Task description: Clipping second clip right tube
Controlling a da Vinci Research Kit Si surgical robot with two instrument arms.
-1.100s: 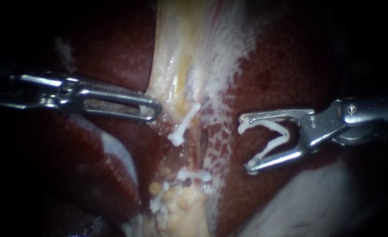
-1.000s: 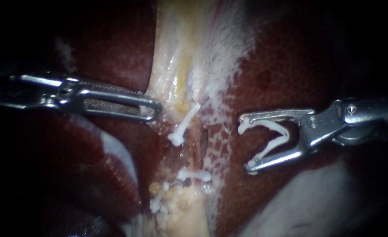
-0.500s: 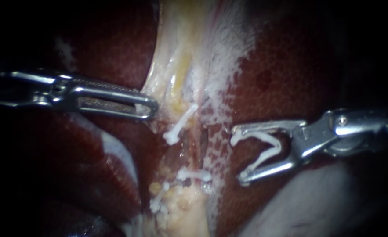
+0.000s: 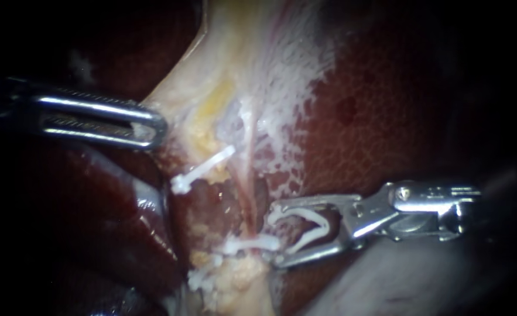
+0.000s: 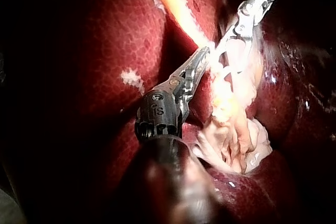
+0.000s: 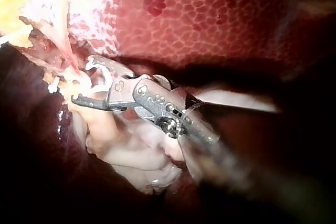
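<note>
Since the earlier pictures the right instrument (image 4: pixel 276 235) is brought down and closer to the right tube (image 4: pixel 248 193). The pale tissue (image 4: pixel 211 99) is drawn further aside by the left instrument (image 4: pixel 154 126), whose jaws are clamped on its edge. An open clip (image 4: pixel 324 222) is held between the right jaws, gripped from both sides. Its mouth is placed just beside the tube, above the seated clip (image 4: pixel 252 241). The tube is judged better exposed, but it is not yet seen between the clip's legs. Its far side is hidden, and the left shaft is lost in darkness.
</note>
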